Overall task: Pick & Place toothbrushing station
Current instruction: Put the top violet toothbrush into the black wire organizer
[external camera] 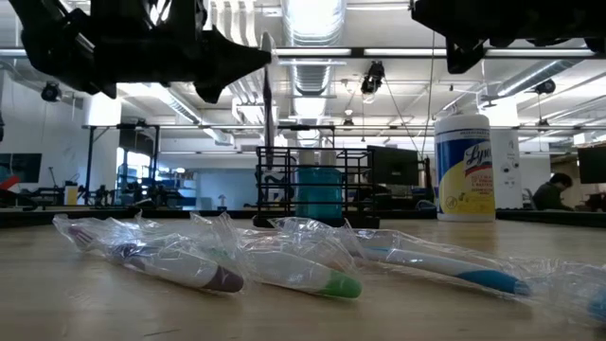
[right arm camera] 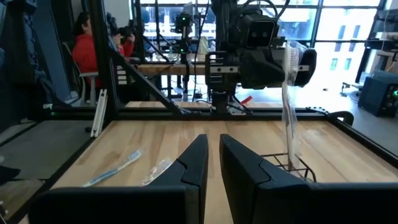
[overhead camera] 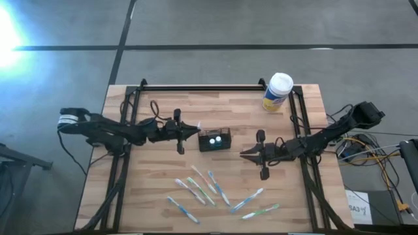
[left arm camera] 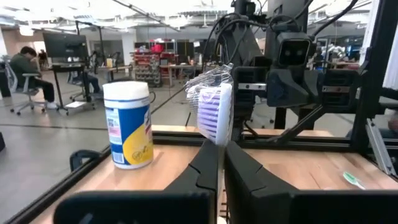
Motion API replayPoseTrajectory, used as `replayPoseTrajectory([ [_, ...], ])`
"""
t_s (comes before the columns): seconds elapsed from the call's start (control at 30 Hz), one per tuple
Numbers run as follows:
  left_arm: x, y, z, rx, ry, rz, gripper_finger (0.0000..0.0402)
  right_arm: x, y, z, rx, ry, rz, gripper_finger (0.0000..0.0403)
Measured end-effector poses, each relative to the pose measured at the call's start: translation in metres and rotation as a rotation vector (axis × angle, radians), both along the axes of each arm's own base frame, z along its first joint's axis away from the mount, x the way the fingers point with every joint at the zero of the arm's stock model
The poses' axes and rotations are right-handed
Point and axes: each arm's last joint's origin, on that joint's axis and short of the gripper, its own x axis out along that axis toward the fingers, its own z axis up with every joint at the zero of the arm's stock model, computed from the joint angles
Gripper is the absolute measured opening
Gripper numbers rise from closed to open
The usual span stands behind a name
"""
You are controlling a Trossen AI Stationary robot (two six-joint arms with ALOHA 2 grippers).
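Two arms face each other across the wooden table (overhead camera: 130, 189), and the job looks partly done. On the left, the left gripper (overhead camera: 194, 130) hangs just beside the toothbrushing station (overhead camera: 215, 140), its fingers (left arm camera: 208, 165) clamped tight on a wrapped toothbrush (left arm camera: 214, 112). In the left wrist view the purple-bristled head stands up between them, and in the right wrist view the brush hangs down toward the station's wire edge; whether its tip is already inside, I cannot tell.

The station itself sits near the middle of the table, a small black slotted box. From above, two pale round tops show in it, so it appears to hold a couple of items, though what they are is too small to tell. In front of it lie several more wrapped toothbrushes (overhead camera: 209, 189), scattered and well apart from the box; I judge these are what is left to load.

To the right, the right gripper (overhead camera: 251, 155) waits above bare wood beside the station, its fingers nearly together with a narrow gap between them and nothing in them. At the back right stands a yellow wipes canister (overhead camera: 278, 91), its white cap on.
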Motion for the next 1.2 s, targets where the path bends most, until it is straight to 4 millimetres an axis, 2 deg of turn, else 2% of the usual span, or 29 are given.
replayPoseTrajectory([
  [1.2,-0.005,0.002,-0.012,-0.008,0.028,0.044,0.0007,-0.002,-0.001,-0.007,-0.043,0.028,0.0,0.0036],
])
